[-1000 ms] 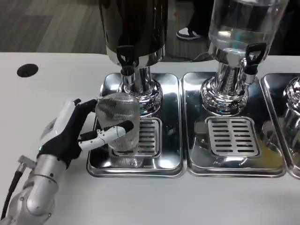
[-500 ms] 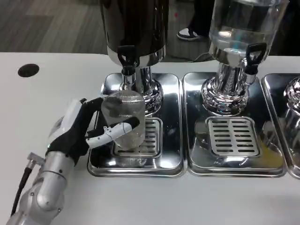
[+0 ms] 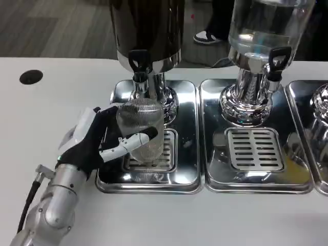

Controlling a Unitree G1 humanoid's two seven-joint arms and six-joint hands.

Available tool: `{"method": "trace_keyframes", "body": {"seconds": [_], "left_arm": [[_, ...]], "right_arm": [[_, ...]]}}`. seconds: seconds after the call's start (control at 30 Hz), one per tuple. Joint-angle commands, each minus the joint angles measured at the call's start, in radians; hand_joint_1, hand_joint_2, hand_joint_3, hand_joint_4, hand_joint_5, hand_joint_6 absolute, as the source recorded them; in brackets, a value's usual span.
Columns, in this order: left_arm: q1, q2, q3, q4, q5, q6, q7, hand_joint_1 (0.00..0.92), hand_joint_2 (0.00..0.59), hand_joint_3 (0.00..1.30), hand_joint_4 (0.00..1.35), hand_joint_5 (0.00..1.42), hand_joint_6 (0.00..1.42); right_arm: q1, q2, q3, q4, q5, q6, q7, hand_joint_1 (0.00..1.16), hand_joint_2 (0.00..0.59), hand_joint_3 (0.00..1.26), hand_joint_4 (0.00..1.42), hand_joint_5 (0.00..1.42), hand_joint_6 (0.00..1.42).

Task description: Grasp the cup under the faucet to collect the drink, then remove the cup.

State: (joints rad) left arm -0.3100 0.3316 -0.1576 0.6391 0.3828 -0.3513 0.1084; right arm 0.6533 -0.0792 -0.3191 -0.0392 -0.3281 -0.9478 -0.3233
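A clear ribbed cup (image 3: 142, 130) stands upright over the slotted grate of the left steel drip tray (image 3: 182, 174), just in front of and below the black-handled faucet (image 3: 139, 64) of the dark drink dispenser (image 3: 148, 28). My left hand (image 3: 97, 141) grips the cup from its left side, thumb across the front and the other fingers behind it. No liquid can be made out in the cup.
A second dispenser with a clear tank (image 3: 269, 25) and its own black faucet (image 3: 275, 61) stands over the middle drip tray (image 3: 254, 154). Part of a third tray (image 3: 315, 133) shows at the right edge. A black round hole (image 3: 31, 77) marks the table's far left.
My left hand has carried the cup to the right and a little farther back, bringing it closer under the dark dispenser's faucet. The grip has stayed the same.
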Motion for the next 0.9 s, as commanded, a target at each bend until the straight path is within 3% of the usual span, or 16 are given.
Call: {"method": "trace_keyframes", "body": {"seconds": [0.03,0.2,0.57,0.9], "left_arm": [[0.002,0.005,-0.004,0.007,-0.015,0.01,-0.043,0.219,0.121,0.05,0.13,0.17,0.0],[0.004,0.012,0.001,0.008,-0.036,0.006,-0.081,0.171,0.074,0.0,0.06,0.13,0.0],[0.027,0.025,0.034,-0.04,-0.081,-0.002,-0.127,0.103,0.042,0.0,0.03,0.1,0.0],[0.122,0.043,0.119,-0.207,-0.196,0.034,-0.202,0.052,0.031,0.01,0.13,0.1,0.0]], "right_arm": [[0.0,0.005,-0.012,0.004,0.018,-0.018,0.006,0.74,0.571,0.44,0.39,0.31,0.18],[-0.001,0.009,-0.015,0.005,0.022,-0.026,0.005,0.74,0.571,0.44,0.39,0.32,0.18],[-0.008,0.016,-0.019,-0.002,0.02,-0.021,0.013,0.74,0.571,0.44,0.39,0.33,0.18],[-0.021,0.026,-0.018,-0.014,0.014,-0.003,0.029,0.74,0.571,0.44,0.39,0.33,0.18]]}}
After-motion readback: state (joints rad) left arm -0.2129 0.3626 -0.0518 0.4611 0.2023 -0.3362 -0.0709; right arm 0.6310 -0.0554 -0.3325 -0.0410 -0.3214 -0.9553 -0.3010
